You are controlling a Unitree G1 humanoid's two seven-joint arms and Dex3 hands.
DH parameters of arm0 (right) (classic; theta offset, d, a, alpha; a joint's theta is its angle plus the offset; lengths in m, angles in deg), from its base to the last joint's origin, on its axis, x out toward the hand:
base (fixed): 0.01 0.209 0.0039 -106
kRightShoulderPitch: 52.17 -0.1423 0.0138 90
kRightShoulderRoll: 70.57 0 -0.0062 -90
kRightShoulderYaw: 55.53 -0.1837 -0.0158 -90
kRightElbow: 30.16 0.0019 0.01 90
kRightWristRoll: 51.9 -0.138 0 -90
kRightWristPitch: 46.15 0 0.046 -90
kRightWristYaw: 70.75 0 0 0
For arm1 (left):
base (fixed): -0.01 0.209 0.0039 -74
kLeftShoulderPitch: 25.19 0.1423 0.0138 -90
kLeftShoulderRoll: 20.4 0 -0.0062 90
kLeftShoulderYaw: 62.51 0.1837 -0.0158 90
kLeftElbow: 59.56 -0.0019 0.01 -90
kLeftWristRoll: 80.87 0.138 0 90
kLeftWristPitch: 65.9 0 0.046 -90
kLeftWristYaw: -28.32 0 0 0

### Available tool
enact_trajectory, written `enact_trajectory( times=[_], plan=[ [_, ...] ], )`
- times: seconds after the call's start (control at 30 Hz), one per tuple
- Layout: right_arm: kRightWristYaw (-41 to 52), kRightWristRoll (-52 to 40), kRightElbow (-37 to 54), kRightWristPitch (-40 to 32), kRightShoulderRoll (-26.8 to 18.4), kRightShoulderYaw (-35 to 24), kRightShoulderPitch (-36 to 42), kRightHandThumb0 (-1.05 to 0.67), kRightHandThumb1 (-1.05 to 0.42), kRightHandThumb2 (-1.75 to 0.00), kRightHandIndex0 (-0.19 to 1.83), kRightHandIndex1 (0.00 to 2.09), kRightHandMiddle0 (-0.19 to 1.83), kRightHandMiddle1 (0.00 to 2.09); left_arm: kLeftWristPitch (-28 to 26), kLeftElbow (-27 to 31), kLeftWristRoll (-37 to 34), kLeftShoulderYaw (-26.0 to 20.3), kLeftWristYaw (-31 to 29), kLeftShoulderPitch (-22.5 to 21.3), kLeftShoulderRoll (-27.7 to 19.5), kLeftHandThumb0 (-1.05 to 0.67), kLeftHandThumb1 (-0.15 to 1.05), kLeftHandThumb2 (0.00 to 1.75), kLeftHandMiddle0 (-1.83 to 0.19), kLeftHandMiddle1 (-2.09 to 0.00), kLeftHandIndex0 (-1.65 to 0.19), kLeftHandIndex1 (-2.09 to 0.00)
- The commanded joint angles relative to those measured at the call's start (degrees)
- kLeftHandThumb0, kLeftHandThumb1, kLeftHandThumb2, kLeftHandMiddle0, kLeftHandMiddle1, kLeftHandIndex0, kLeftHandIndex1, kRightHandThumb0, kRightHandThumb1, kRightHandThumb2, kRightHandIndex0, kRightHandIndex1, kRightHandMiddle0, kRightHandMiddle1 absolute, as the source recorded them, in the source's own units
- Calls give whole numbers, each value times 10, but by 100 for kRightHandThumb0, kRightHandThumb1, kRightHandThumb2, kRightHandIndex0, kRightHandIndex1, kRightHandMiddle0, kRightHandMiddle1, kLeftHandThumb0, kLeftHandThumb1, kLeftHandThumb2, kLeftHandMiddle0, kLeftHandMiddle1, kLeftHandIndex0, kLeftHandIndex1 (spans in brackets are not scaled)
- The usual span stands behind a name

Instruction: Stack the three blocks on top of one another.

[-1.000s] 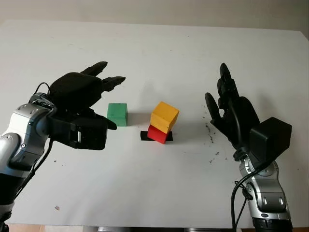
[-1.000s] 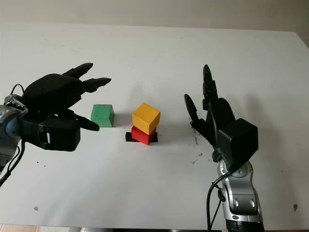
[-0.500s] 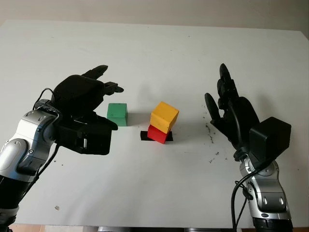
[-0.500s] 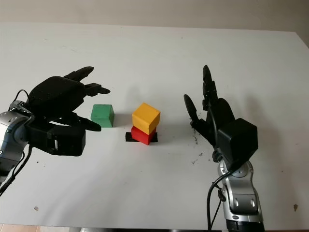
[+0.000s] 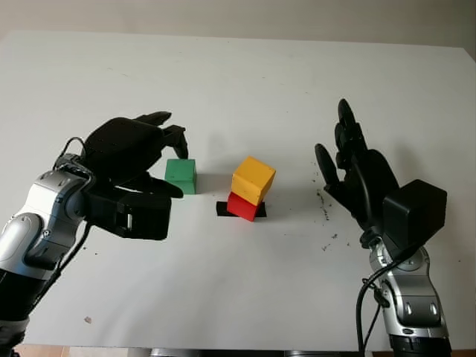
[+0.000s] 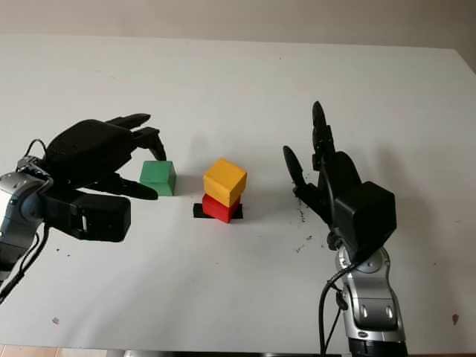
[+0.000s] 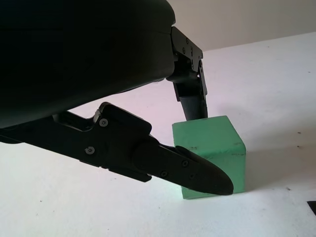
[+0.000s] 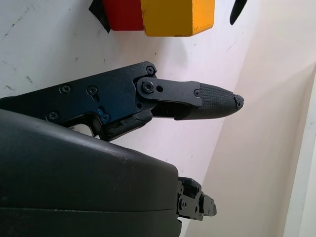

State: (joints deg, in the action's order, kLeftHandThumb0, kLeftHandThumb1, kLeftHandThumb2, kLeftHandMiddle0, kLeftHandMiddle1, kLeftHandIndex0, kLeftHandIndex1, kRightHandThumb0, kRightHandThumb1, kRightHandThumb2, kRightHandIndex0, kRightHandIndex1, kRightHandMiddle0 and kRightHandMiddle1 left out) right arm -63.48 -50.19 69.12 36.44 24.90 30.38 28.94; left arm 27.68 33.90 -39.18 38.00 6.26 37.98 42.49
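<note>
We see the fingers (image 7: 187, 170) of the left hand (image 5: 130, 152) placed around the green block (image 5: 181, 175): one long, smooth black finger passes in front of its near face and another comes down behind its far top edge. They are set wide on both sides of the block, and we cannot tell if they already touch it. The block is a matte painted cube with small scratches, and it sits flat on the white table (image 5: 238, 74).

To the right of it, a little apart, the yellow block (image 5: 253, 179) sits on the red block (image 5: 242, 205), turned a bit so its corner hangs over. The red block rests partly on a small black patch (image 5: 222, 209).

The right hand (image 5: 357, 171) is open, upright above the table on the right side of this pair, well apart from it. Its thumb tip has a ribbed pad. Near it the table shows some dark specks (image 5: 325, 212)
</note>
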Motion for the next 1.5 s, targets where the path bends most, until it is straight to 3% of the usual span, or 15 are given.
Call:
enact_trajectory(
  times=[0.0,0.23,0.6,0.83,0.93,1.13,1.37,1.47],
  plan=[
    [0,-2,10,3,-3,-1,3,-68,-105,-50,-16,5,-9,5,9,-4,-2,-6,8,5,-4,-58,105,12,-21,-8,-20,-125],
    [-2,-3,11,-1,-2,-1,3,-68,-105,-50,-16,5,-8,5,27,-16,-10,-10,14,5,-4,-43,105,16,-27,-8,-19,-135],
    [-1,-8,14,-4,0,-1,7,-69,-105,-49,-17,5,-9,5,50,-17,-22,-20,18,0,-8,-40,105,19,-31,-8,-17,-143],
    [-2,-7,11,-1,-1,0,7,-69,-105,-48,-17,5,-9,5,75,-32,-90,-38,-29,-60,-21,-42,105,15,-31,-7,-15,-158],
    [-2,-6,9,2,-1,1,7,-69,-105,-48,-16,5,-9,5,77,-35,-116,-39,-69,-94,-32,-44,105,16,-30,-7,-16,-156],
    [0,-13,4,6,3,1,5,-70,-105,-48,-17,5,-10,5,69,-50,-157,-36,-127,-159,-34,-42,105,9,-32,-6,-31,-129],
    [1,-6,2,10,0,5,6,-70,-105,-50,-16,6,-10,5,60,-78,-189,-26,-180,-239,-23,-38,105,7,-32,-5,-37,-119],
    [-3,-1,0,11,0,5,5,-70,-105,-50,-15,6,-9,6,63,-94,-194,-14,-200,-277,-15,-40,105,7,-33,-6,-37,-126]
  ],
)
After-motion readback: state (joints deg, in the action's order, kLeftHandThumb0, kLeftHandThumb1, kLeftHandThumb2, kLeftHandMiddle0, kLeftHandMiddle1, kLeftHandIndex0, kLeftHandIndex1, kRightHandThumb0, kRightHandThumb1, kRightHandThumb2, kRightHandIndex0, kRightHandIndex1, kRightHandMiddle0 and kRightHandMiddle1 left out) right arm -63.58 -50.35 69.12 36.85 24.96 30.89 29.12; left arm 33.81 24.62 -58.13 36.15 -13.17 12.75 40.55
